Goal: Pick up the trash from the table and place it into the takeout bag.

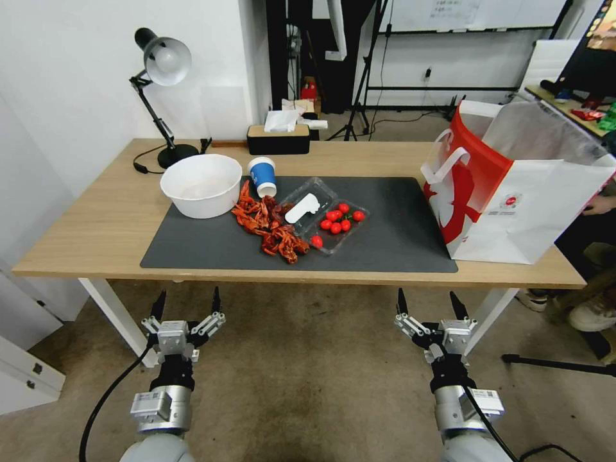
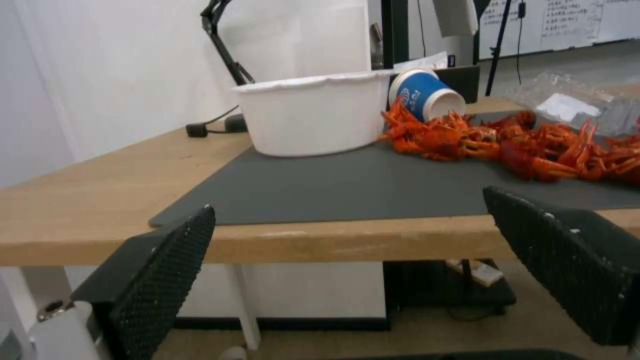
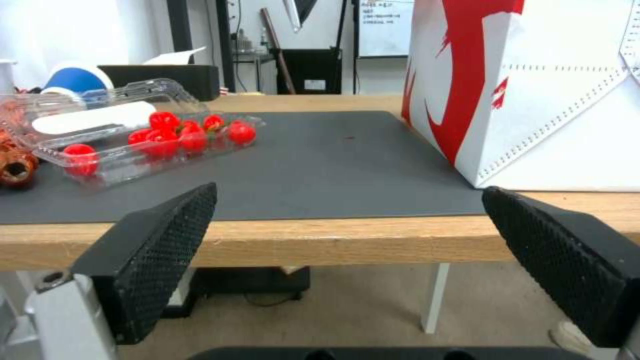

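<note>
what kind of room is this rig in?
Probably a lab or office workspace, not a home: a whiteboard on the back wall, black tripod stands on the floor, and a light-wood table with a desk lamp staged with takeout litter.

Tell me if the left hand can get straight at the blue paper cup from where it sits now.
Probably not head-on. The left hand is held open in front of the table edge, and the white bowl and crayfish shells lie before the blue paper cup. From above looks free.
</note>
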### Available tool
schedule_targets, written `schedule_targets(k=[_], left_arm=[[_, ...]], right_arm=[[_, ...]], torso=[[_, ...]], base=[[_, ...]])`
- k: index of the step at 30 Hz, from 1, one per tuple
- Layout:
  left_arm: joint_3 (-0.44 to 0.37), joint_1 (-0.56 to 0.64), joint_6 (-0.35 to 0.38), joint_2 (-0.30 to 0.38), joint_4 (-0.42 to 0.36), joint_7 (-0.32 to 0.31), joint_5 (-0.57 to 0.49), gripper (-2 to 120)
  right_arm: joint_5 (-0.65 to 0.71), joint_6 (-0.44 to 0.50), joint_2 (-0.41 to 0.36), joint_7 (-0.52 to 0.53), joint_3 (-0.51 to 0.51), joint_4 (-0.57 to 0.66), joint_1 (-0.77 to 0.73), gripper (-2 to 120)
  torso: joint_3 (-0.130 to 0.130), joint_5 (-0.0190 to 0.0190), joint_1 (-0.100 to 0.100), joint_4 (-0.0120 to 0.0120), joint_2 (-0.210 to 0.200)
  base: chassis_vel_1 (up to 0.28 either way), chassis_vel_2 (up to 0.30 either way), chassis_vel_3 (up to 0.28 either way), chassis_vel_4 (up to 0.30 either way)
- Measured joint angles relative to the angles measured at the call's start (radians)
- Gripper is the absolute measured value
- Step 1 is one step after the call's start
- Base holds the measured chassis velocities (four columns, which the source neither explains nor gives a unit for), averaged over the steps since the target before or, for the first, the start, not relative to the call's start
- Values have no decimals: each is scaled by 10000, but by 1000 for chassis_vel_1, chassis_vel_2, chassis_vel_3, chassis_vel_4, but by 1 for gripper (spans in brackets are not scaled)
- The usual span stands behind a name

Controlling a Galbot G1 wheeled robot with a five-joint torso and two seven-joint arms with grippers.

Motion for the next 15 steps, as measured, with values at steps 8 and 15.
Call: schedule_targets(k=[8, 15], left_arm=[[-6, 78, 64, -34, 0, 0, -22, 100], [-28, 39, 114, -49, 22, 0, -59, 100]], right_arm=[[-3, 0, -8, -7, -9, -10, 79, 100], [6, 0, -39, -7, 3, -49, 124, 100]], torso=[[0, 0, 0, 0, 0], [0, 0, 0, 1, 0]], base=[[0, 0, 0, 0], [0, 0, 0, 0]])
